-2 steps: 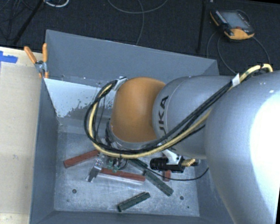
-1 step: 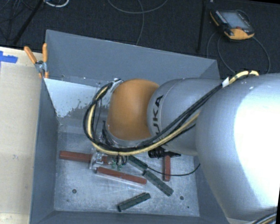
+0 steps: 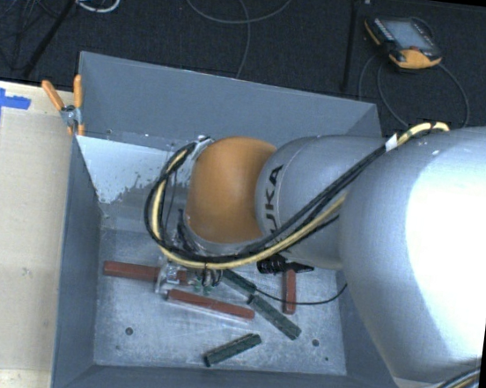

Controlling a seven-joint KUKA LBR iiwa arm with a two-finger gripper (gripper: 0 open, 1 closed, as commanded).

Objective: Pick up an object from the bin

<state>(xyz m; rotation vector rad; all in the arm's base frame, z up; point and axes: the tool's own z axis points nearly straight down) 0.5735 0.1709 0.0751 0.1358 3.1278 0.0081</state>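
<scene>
We found the pincer (image 3: 180, 280) low in the middle of the bin (image 3: 78, 300), right beside a reddish-brown bar (image 3: 215, 306) on its floor, with a dark green bar (image 3: 232, 349) near. Whether the pincer was spread or pressed together, we could not tell.

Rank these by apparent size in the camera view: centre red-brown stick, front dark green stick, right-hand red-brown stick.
1. Centre red-brown stick, the longest.
2. Front dark green stick.
3. Right-hand red-brown stick, though the arm may hide its upper end.
</scene>
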